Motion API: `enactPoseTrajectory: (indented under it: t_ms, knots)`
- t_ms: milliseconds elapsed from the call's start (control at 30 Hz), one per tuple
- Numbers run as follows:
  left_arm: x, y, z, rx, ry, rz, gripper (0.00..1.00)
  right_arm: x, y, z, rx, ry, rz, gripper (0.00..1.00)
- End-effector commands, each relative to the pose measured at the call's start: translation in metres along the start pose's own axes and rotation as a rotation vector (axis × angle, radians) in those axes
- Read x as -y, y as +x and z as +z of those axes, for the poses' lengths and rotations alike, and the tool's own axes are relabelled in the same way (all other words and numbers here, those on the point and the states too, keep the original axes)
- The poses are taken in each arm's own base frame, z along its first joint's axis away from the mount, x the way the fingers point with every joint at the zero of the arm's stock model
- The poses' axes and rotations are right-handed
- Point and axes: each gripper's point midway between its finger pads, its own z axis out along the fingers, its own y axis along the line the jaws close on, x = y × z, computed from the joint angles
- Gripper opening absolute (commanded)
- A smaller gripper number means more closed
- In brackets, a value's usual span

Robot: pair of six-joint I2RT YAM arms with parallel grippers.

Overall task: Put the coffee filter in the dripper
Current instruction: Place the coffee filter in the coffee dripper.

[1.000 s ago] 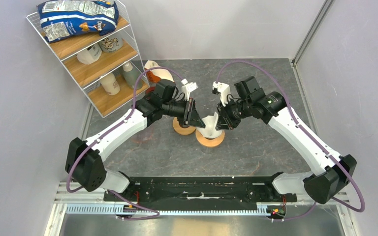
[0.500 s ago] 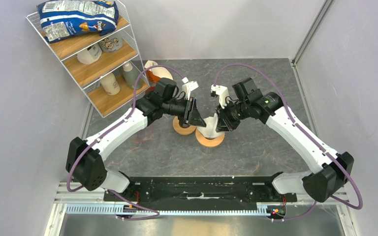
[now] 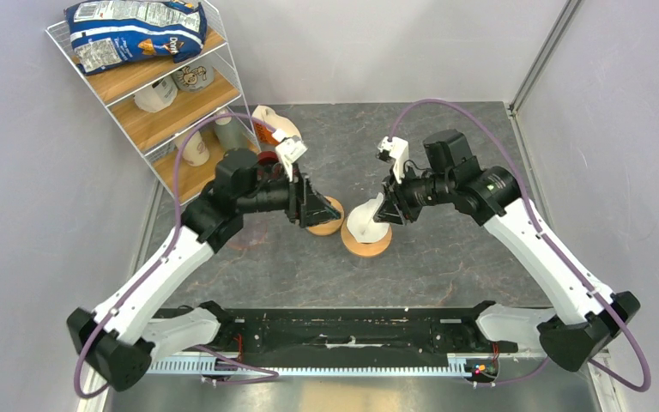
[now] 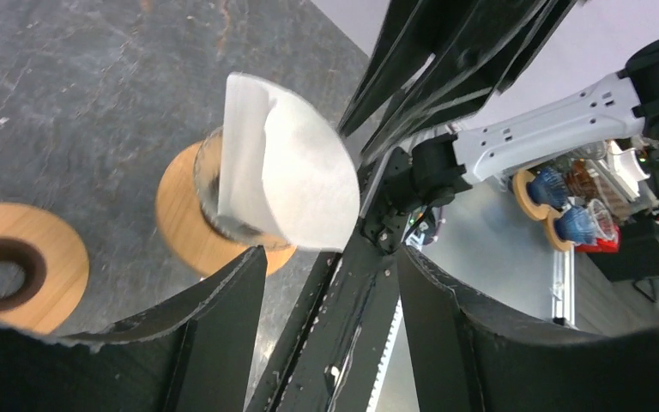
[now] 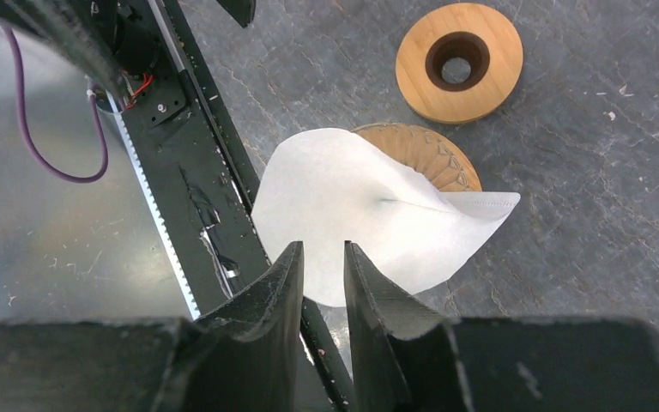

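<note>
The cream-white coffee filter (image 3: pixel 362 221) stands in the dripper (image 3: pixel 366 247), tilted, its wide mouth spilling over the glass rim. In the left wrist view the coffee filter (image 4: pixel 287 184) sits in the glass cone above the dripper's wooden collar (image 4: pixel 180 227). My left gripper (image 3: pixel 316 204) is open and empty, apart from the filter on its right. My right gripper (image 3: pixel 383 213) hovers just right of the filter. In the right wrist view the right gripper (image 5: pixel 322 253) shows a narrow gap between its jaws, and the filter (image 5: pixel 360 215) lies beyond the tips, not pinched.
A bare wooden ring (image 3: pixel 326 225) lies just left of the dripper, under my left gripper. An orange-and-white packet (image 3: pixel 268 124) stands behind it. A wire shelf (image 3: pixel 150 94) with bottles and a chip bag fills the back left. The black rail (image 3: pixel 335 326) runs along the near edge.
My left arm has drawn back to the left, away from the filter, with its jaws opened wide. My right jaws have parted a little. The filter stays in the dripper.
</note>
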Motion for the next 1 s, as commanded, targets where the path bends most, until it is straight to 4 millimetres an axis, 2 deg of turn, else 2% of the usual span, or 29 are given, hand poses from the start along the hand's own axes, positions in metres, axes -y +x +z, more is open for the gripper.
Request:
enactPoseTrajectory:
  t_ms: [0, 67, 133, 200, 333, 400, 500, 600, 733, 833, 967]
  knots:
    - [-0.022, 0.024, -0.015, 0.023, -0.104, 0.04, 0.65, -0.008, -0.01, -0.013, 0.07, 0.007, -0.031, 0.32]
    - [-0.03, 0.042, -0.017, -0.003, -0.13, 0.022, 0.61, -0.009, -0.011, -0.016, 0.085, 0.018, -0.022, 0.34]
    - [-0.037, 0.051, -0.017, -0.02, -0.152, 0.012, 0.59, -0.003, -0.011, -0.019, 0.087, 0.068, 0.004, 0.35]
    - [-0.038, 0.044, -0.015, -0.011, -0.153, 0.041, 0.59, 0.009, -0.009, -0.02, 0.075, 0.145, 0.053, 0.37]
    - [-0.041, 0.008, -0.007, -0.067, -0.191, 0.175, 0.6, 0.034, -0.006, -0.028, 0.043, 0.308, 0.164, 0.42]
    - [-0.043, -0.003, -0.002, -0.128, -0.218, 0.224, 0.61, 0.043, -0.008, -0.031, 0.038, 0.368, 0.203, 0.47]
    - [-0.038, -0.009, 0.008, -0.178, -0.193, 0.238, 0.62, 0.048, -0.003, -0.026, 0.014, 0.379, 0.235, 0.53]
    - [-0.023, -0.007, 0.02, -0.195, -0.133, 0.265, 0.63, 0.045, 0.001, -0.018, -0.004, 0.343, 0.267, 0.51]
    - [-0.017, 0.004, 0.035, -0.231, -0.118, 0.272, 0.67, 0.045, 0.007, -0.008, -0.027, 0.317, 0.298, 0.49]
    - [-0.02, 0.012, 0.047, -0.252, -0.149, 0.285, 0.68, 0.045, 0.009, -0.001, -0.028, 0.295, 0.302, 0.47]
    - [-0.034, 0.019, 0.058, -0.263, -0.206, 0.272, 0.64, 0.047, 0.02, 0.007, -0.059, 0.288, 0.318, 0.45]
